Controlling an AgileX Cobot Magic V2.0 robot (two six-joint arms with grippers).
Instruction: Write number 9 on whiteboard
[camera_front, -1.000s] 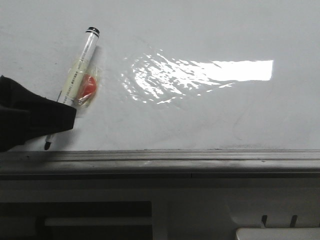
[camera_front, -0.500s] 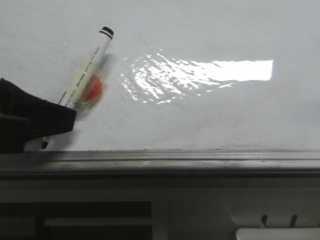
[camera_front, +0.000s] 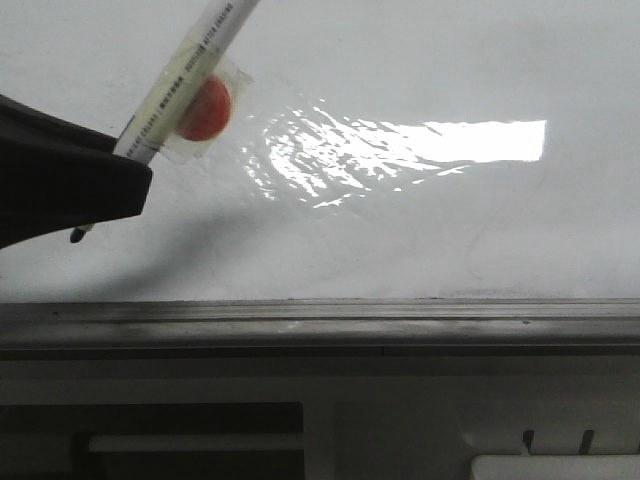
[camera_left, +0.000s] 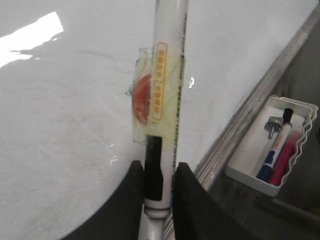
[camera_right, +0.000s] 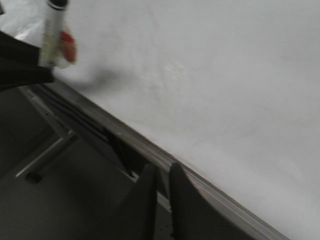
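- Whiteboard (camera_front: 420, 230) is filling the front view as a glossy white surface, lying flat with a wrinkled patch of glare (camera_front: 390, 150) shining on it and a grey metal frame (camera_front: 320, 325) running along its near edge.
- No drawn line is showing anywhere on the board.
- Left hand (camera_left: 159, 187) is gripping a white marker (camera_left: 167, 80) between its two dark fingers (camera_left: 132, 195), coming in from the left side of the front view.
- Marker is tilting up and to the right, carrying a clear taped patch with an orange-red spot (camera_front: 205, 108), its dark tip (camera_front: 77, 236) pointing down at the board.
- Right hand (camera_right: 159, 195) is hanging by the frame, fingers nearly together and holding nothing.
- White tray (camera_left: 272, 145) beside the frame is holding more pens.
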